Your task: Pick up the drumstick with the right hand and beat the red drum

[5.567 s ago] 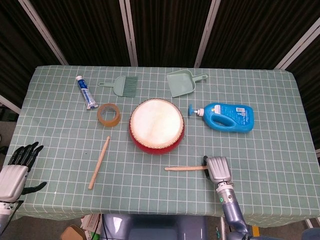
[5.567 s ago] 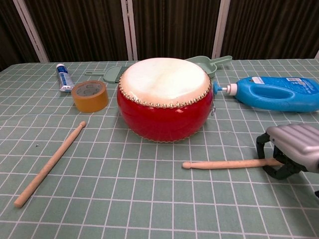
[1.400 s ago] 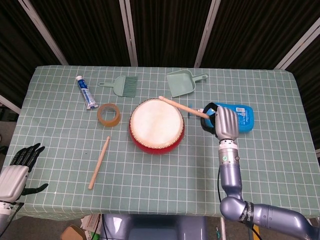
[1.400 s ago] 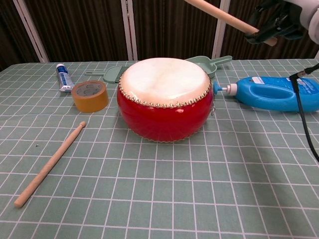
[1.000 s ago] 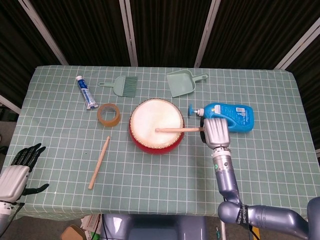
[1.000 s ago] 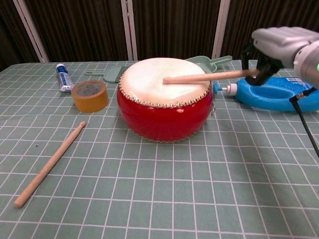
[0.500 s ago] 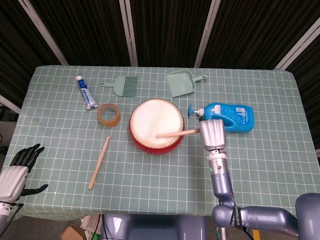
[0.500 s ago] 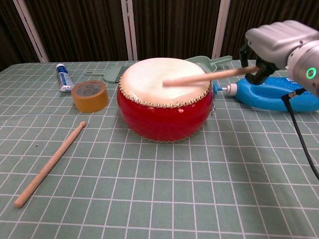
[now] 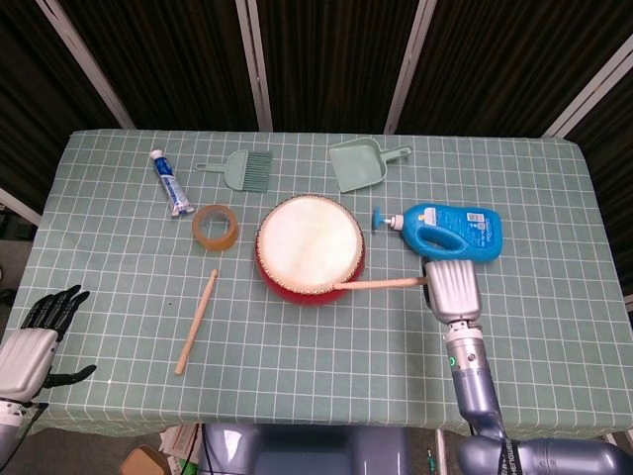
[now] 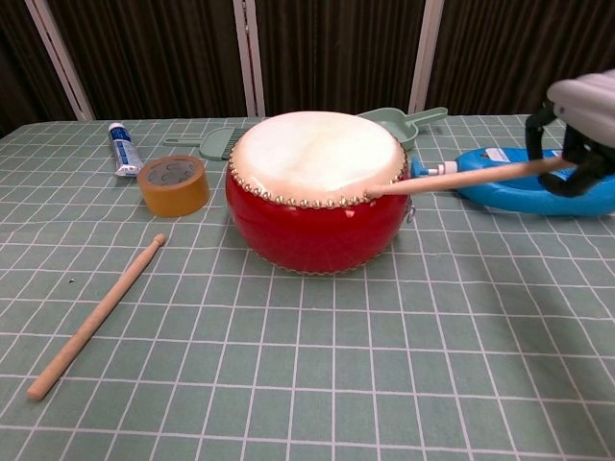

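Both views bright, evenly lit from overhead; background panels behind table stay dark. Shadows soft and short: faint one under red drum (image 10: 317, 192) at its base, chest view; thin one beside spare drumstick (image 9: 196, 322), head view. Mild glare on drum skin, whitest toward centre in head view. Blue bottle (image 9: 450, 232) shows small highlights. Focus sharp across tablecloth (image 9: 297, 376) in head view. Chest view: right hand (image 10: 581, 125) at right edge slightly blurred, cropped by frame. Slight bending of grid lines toward frame edges.
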Tool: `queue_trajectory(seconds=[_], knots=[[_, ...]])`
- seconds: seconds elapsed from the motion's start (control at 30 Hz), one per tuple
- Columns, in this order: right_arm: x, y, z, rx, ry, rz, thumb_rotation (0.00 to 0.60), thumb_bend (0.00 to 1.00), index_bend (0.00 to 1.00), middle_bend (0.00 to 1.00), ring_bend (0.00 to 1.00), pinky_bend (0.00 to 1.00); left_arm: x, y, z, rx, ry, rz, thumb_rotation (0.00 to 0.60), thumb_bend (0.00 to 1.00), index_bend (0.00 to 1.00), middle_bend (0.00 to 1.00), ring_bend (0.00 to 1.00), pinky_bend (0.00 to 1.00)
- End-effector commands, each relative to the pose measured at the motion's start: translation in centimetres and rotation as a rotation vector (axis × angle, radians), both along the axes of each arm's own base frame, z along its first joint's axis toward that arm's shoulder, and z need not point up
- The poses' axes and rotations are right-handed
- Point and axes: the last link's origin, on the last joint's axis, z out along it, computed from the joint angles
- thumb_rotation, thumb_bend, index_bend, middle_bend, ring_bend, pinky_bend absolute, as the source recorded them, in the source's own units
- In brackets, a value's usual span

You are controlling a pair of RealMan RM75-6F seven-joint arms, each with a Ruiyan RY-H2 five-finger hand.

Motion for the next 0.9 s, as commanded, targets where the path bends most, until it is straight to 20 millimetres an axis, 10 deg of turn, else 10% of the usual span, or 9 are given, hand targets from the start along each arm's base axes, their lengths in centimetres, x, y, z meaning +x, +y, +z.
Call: queue_trajectory(seconds=[0.03, 0.9], knots=[[-2.0, 1.7, 0.1, 0.035, 0.004, -0.039, 0.600, 0.59, 0.99, 1.00, 1.00, 0.96, -0.1, -0.1, 0.0, 0.001, 0.003, 0.000, 0.600, 0.00, 0.00, 0.00, 0.00, 0.00], [-7.2, 7.0, -2.9, 0.173, -0.039, -0.231, 0.600, 0.59, 0.98, 1.00, 1.00, 0.96, 0.1, -0.1, -0.3, 0.011, 0.023, -0.003, 0.600, 0.00, 0.00, 0.00, 0.00, 0.00]])
